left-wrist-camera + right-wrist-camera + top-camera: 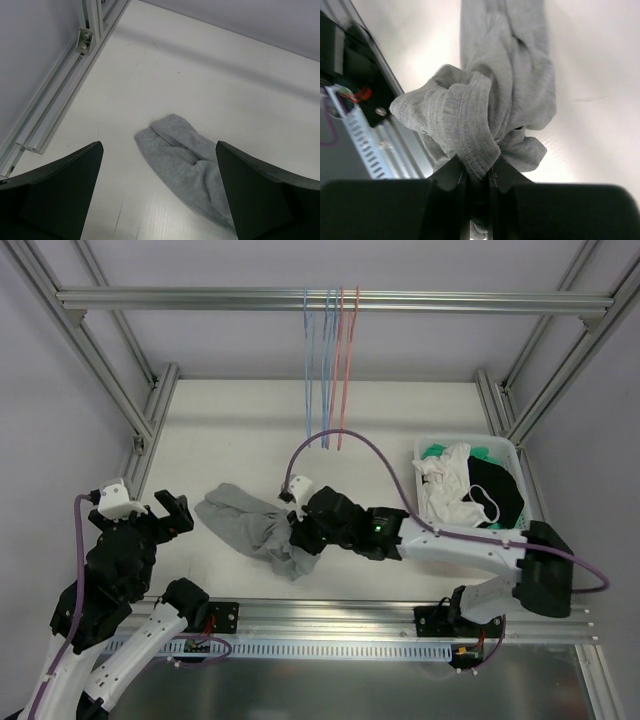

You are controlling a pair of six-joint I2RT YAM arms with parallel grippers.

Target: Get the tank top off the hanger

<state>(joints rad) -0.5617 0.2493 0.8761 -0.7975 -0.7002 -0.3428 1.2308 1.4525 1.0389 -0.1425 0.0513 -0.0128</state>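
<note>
The grey tank top lies bunched on the white table, off any hanger. My right gripper is shut on its near right end; in the right wrist view a ribbed hem of the tank top is pinched between the jaws of that gripper and lifted into a knot. My left gripper hovers open to the left of the cloth. In the left wrist view this gripper frames the tank top's left end without touching it. Thin blue and pink hangers hang from the top rail.
A white basket holding white, black and green clothes stands at the right. Aluminium frame posts run along both table sides, and a slotted rail borders the near edge.
</note>
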